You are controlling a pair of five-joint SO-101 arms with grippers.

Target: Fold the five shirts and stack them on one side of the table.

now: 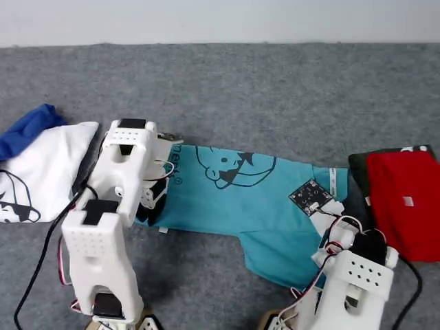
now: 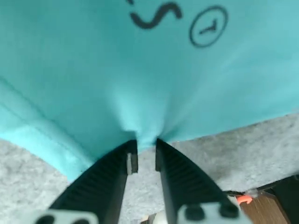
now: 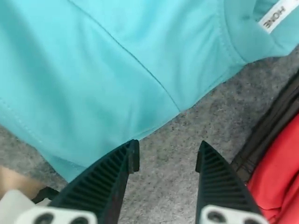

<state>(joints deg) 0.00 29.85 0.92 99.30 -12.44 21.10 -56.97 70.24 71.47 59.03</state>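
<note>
A teal shirt [image 1: 234, 196] with a dark print lies spread across the middle of the grey table. My left gripper [image 2: 143, 150] is shut on a pinched fold of the teal shirt [image 2: 140, 70] at its left edge. My right gripper [image 3: 166, 158] stands open over bare grey felt, just off the teal shirt's [image 3: 93, 70] edge near the collar label. A folded red shirt [image 1: 405, 203] lies on a dark shirt [image 1: 359, 179] at the right. A white shirt [image 1: 41, 172] and a blue shirt [image 1: 24, 130] lie at the left.
The grey felt table [image 1: 275, 89] has free room along the back. The red and dark fabrics [image 3: 275, 154] lie close beside my right gripper. Cables run down both arms near the front edge.
</note>
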